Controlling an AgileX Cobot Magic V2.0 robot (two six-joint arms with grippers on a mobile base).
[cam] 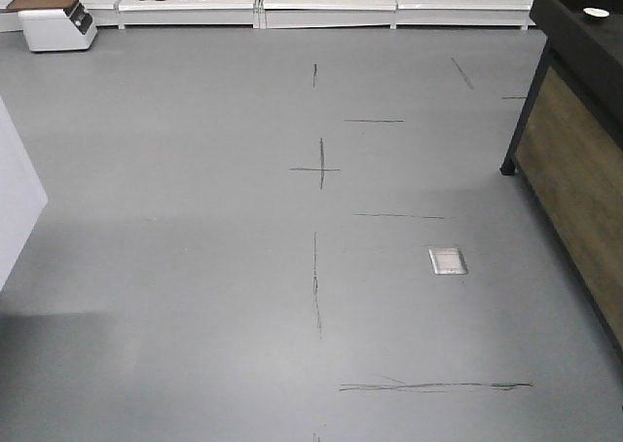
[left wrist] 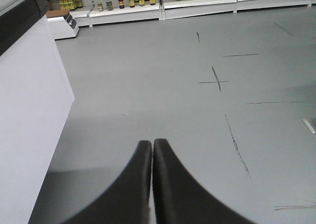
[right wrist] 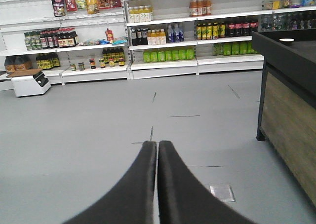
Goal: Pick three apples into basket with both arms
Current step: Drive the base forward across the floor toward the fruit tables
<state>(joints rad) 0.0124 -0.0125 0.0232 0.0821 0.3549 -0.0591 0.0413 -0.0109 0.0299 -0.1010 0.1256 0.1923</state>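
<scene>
The 3 apples and basket are out of view; left hand (left wrist: 152, 144) and right hand (right wrist: 157, 145) pressed closed, empty; apples likely firm, smooth; grip across the middle.

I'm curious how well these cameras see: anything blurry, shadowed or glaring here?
Front view: even light, no glare, a soft shadow darkens the floor lower left. Left wrist view: the shut jaws are near-black, without detail. Right wrist view: shelves fairly sharp, labels unreadable, same dark jaws.
</scene>
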